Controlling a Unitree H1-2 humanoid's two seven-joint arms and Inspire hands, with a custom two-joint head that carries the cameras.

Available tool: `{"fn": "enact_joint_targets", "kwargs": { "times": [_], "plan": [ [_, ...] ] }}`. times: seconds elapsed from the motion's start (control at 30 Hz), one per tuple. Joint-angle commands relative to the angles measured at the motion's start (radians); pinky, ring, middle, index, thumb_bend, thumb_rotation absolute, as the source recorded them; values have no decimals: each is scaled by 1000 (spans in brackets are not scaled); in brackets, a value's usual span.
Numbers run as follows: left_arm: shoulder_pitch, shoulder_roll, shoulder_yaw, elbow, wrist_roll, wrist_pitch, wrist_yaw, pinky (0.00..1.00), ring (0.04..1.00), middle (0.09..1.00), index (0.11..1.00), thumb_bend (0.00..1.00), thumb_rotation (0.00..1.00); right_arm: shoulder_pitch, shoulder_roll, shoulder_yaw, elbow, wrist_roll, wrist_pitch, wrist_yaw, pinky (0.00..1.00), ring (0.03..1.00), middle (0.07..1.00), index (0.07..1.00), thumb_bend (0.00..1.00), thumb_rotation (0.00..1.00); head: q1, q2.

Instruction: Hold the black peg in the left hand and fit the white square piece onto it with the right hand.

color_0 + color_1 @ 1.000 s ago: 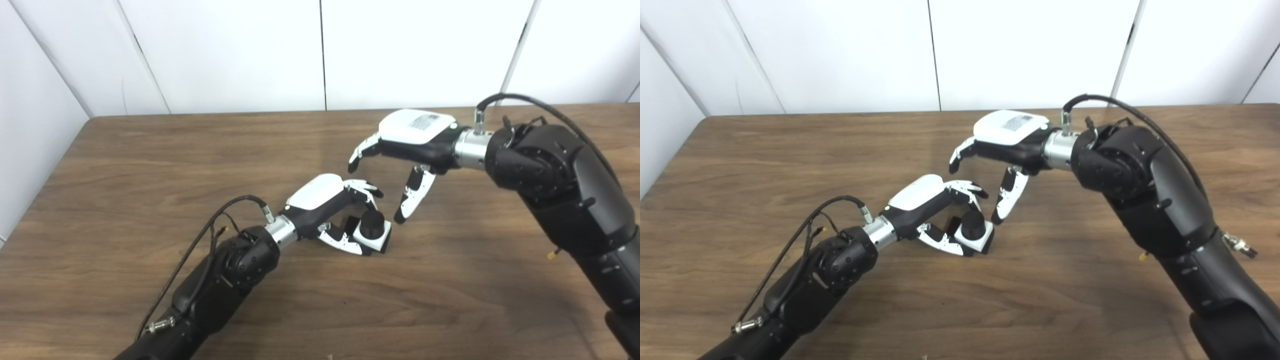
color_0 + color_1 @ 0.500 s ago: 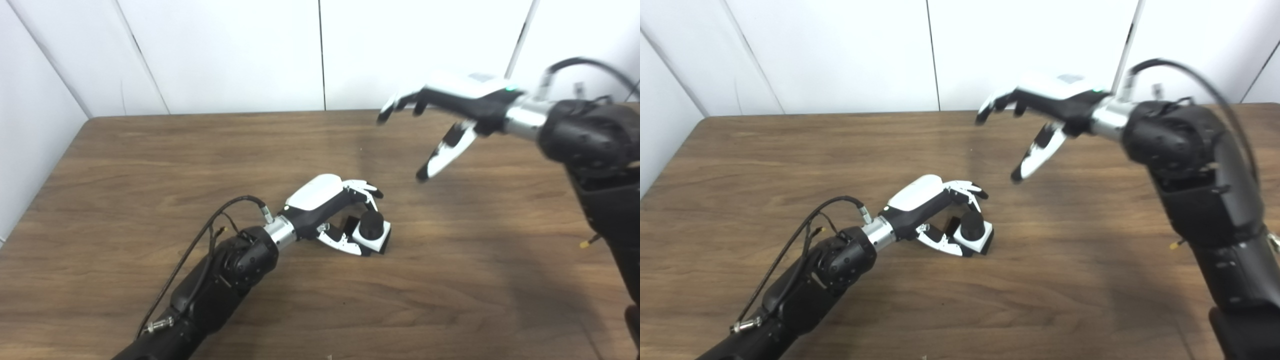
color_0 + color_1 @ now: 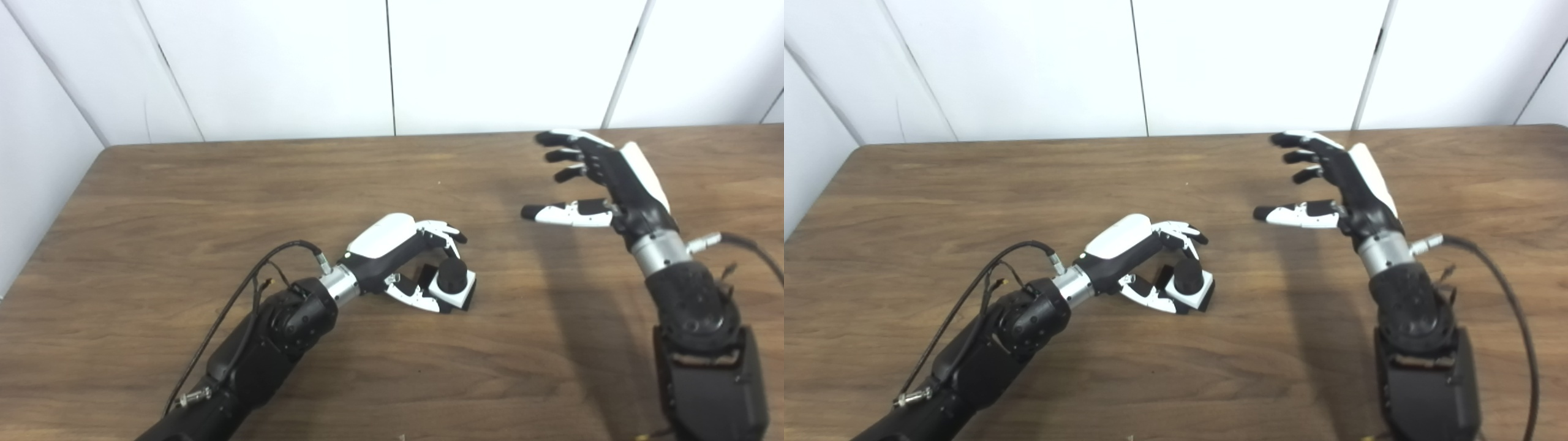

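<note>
— Since a second ago the right hand [image 3: 603,184] has been pulling away from the assembly: it was hanging just above the left hand, and now it is sitting well off to the right, raised over the counter [image 3: 184,202].

— Is it carrying anything?

— No. Its fingers [image 3: 566,154] are spreading apart and pointing leftward, the thumb [image 3: 560,213] is sticking out below them, and nothing is lying between them.

— And the left hand [image 3: 398,251]?

— It is lying low on the counter near the middle, and it is not shifting between frames. Its fingers are curling over the black peg [image 3: 452,275] from the far side while the thumb is reaching in from the near side, so it is gripping the peg.

— Where is the white square piece [image 3: 454,291] sitting?

— Around the peg, resting on its base. The peg's round black top is rising through its middle, and a dark base is showing under its right edge.
</note>
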Motion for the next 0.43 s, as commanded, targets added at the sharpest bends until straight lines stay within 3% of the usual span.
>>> {"fn": "enact_joint_targets", "kwargs": {
  "times": [0.0,0.1,0.23,0.4],
  "plan": [
    [41,30,-32,62,61,19,-55,785,874,830,493,521,78,-6,15,12,-31,22,-7,-34,659,768,808,787,687,162,1,1],
    [44,31,-28,52,58,23,-58,781,869,831,496,520,78,21,42,25,-35,45,-17,-63,671,755,803,788,689,121,-2,-1],
    [60,32,-8,23,57,16,-28,753,843,845,778,825,277,34,45,49,-18,42,-35,-86,659,757,801,787,699,108,-1,-4],
    [105,15,56,-18,16,11,27,690,802,847,920,956,397,34,26,76,-8,38,-41,-100,643,763,801,782,715,89,1,-3]
  ]
}}
